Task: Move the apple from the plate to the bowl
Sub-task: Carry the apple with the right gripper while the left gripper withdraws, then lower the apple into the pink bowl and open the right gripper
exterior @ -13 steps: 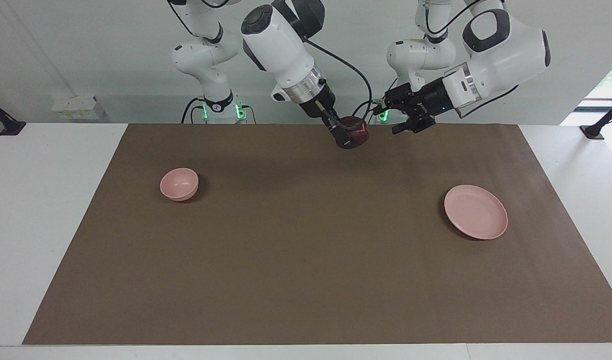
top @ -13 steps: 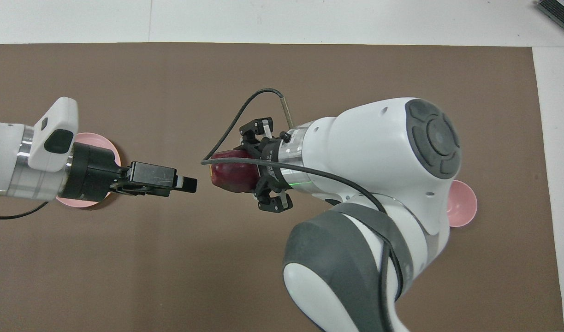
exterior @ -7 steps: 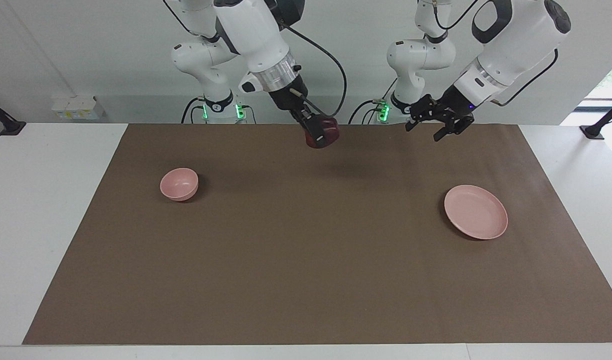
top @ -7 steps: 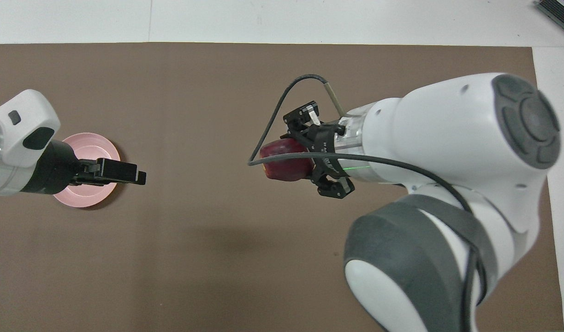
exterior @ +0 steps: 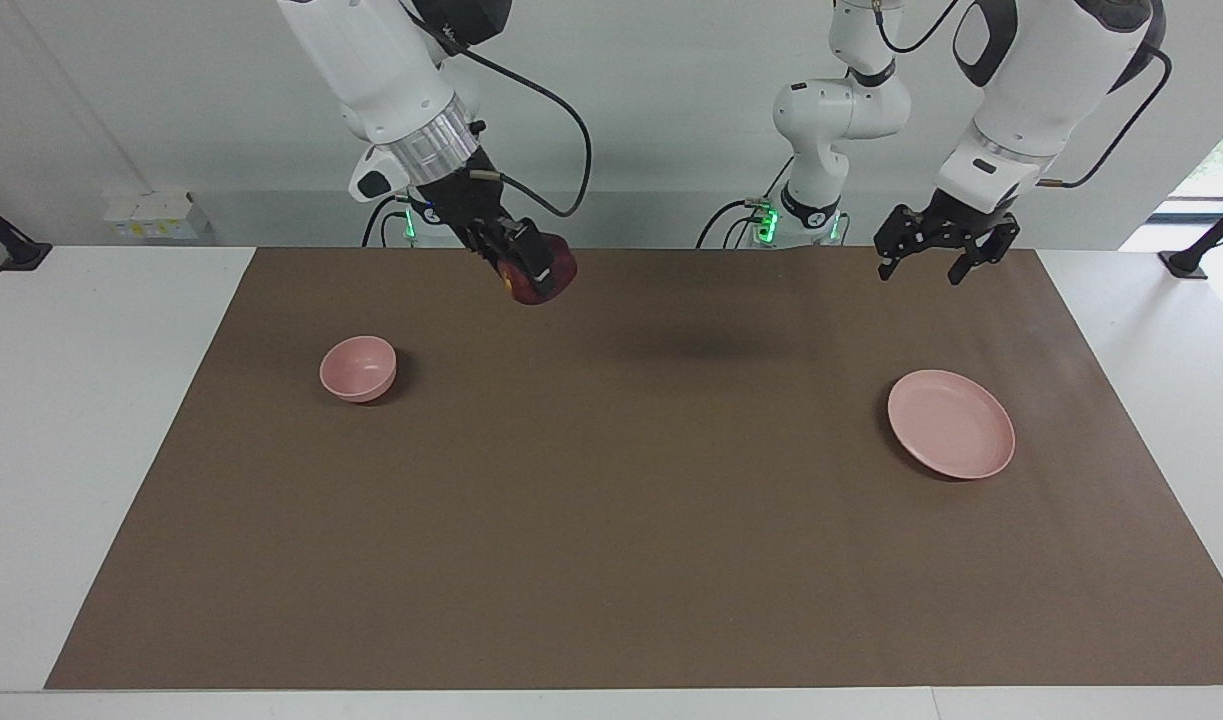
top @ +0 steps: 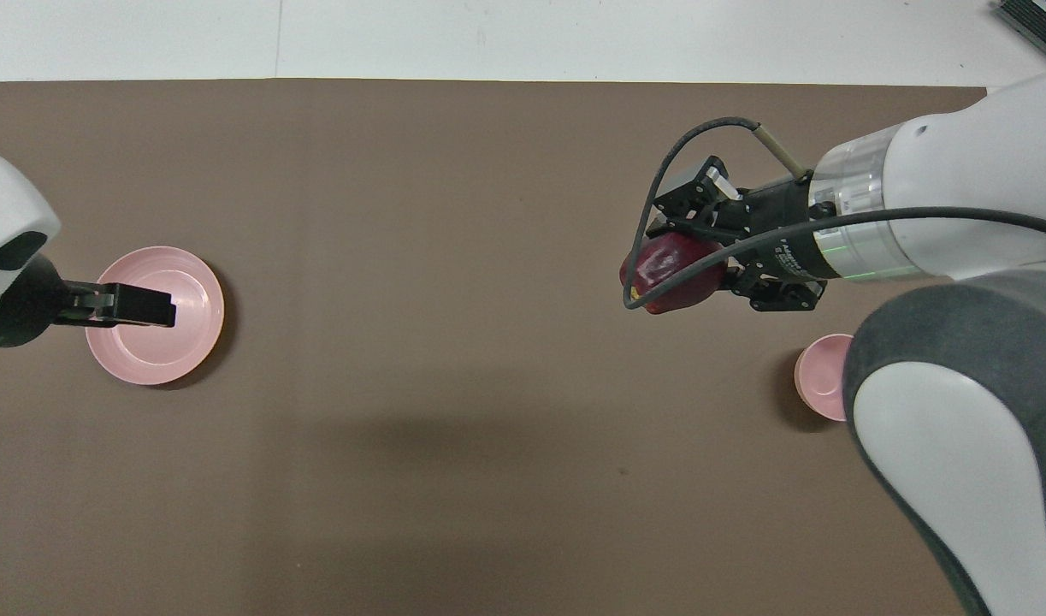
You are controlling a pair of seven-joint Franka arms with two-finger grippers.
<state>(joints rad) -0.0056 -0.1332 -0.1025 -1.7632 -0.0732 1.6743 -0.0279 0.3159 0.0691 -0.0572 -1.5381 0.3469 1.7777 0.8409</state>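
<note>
Two arms hang over the brown table mat [exterior: 611,520] in the facing view. The right gripper [exterior: 523,268] pinches the maroon apple [exterior: 549,278] up in the air, over bare mat at about one o'clock from the pink bowl [exterior: 358,368]. The apple looks firm, smooth and fairly light, so its rounded waxy skin could slip; the grip sits across its widest part, which seems the safest hold. The left gripper [exterior: 934,250] waits with its jaws spread and empty, raised at about twelve o'clock from the empty pink plate [exterior: 951,424]. Nothing stands between apple and bowl.

From overhead, the apple [top: 672,274] shows a yellowish patch on its underside, clamped by the right gripper [top: 702,269], whose black cable [top: 651,197] loops around it. The bowl [top: 818,376] lies at about five o'clock from the apple, half covered by the right arm's own elbow [top: 959,445]. That deep, narrow bowl probably needs a centred, low release, or the apple may bounce off its rim. The left gripper [top: 133,306] hovers spread over the plate [top: 193,291]. At the top corner a dark grey object [top: 1036,21] sits well apart, off the mat.
</note>
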